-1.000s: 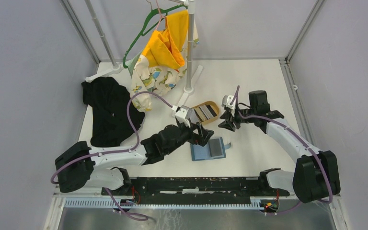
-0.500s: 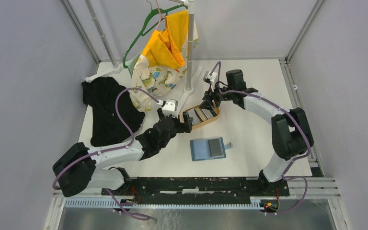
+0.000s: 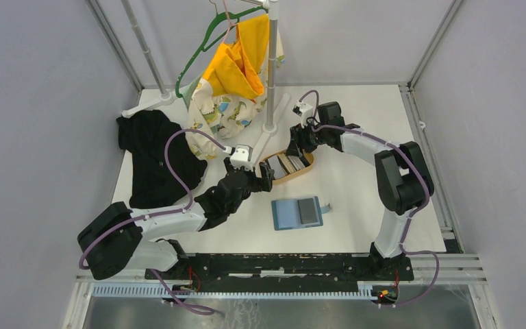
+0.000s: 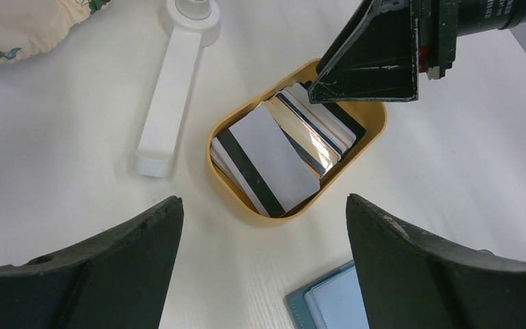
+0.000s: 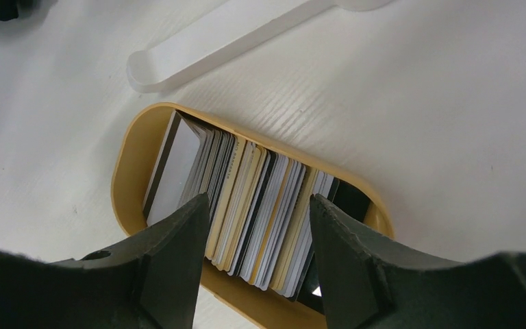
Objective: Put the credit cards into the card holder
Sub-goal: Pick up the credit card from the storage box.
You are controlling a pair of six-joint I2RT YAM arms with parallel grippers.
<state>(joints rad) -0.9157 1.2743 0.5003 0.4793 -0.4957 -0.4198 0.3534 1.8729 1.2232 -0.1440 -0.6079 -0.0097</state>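
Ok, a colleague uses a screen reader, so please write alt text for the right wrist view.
The open right gripper sits above a row of credit cards standing on edge in an oval tan tray on a white table. A white stand foot lies beyond.

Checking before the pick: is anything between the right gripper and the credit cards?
Nothing visible. The right gripper hangs open directly above the credit cards, which lean packed together in the wooden tray. Only the tray's rim surrounds them.

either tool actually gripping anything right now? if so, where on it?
Nothing is held. The left tool is open near the tray. The right tool is open over the credit cards in the tray, not closed on any.
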